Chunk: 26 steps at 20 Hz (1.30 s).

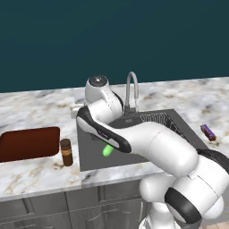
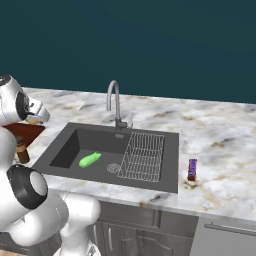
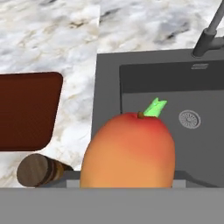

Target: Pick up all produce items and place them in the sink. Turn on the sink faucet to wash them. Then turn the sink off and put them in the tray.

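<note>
A: Where's the produce?

B: The rounded orange-yellow fruit with a red blush sits right in front of the hand camera, pinched in the hand, above the left edge of the large dark grey rectangular sink. The bright green elongated vegetable lies on the basin floor, near the round drain.

A: And around that?

B: A wire rack fills the basin's right side; the slim grey gooseneck faucet arches behind. Left, on the marble tabletop, a brown cylindrical jar stands beside the shallow reddish-brown tray. A small purple-red bar lies right. No writing is legible.
</note>
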Tool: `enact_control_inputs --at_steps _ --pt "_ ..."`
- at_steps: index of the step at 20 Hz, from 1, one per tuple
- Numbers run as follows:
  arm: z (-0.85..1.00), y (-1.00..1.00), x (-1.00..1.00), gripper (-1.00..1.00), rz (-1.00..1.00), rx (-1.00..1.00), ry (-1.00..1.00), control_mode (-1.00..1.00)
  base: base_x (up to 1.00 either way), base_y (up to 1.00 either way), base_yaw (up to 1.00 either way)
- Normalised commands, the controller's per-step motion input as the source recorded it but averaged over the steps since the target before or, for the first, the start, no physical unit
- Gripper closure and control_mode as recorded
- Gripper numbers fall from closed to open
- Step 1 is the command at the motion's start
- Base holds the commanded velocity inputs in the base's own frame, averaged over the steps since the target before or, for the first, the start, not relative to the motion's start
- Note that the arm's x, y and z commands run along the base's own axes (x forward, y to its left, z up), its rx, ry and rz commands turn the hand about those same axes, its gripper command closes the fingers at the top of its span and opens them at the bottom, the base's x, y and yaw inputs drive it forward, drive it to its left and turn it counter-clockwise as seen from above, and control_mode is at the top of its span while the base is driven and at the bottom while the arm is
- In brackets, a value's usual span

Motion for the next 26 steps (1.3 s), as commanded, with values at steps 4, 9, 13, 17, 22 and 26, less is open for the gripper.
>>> enact_control_inputs --at_steps 4,9,13,17,22,26 --pt "-0.16 0.55 0.07 1.0 0.01 0.0 0.1 -1.0 0.0 0.0 0.0" --pt "-0.19 0.52 0.07 1.0 0.02 0.0 0.1 -1.0 0.0 0.0 0.0" --pt "-0.26 0.45 0.07 1.0 0.03 0.0 0.08 -1.0 0.0 0.0 0.0" --pt "-0.28 0.35 0.1 1.0 0.04 0.0 0.06 -1.0 0.0 0.0 0.0" --pt "-0.27 0.32 0.16 1.0 0.04 0.0 0.06 -1.0 0.0 0.0 0.0" --pt "-0.32 0.32 0.17 1.0 0.02 0.0 0.05 -1.0 0.0 0.0 0.0"
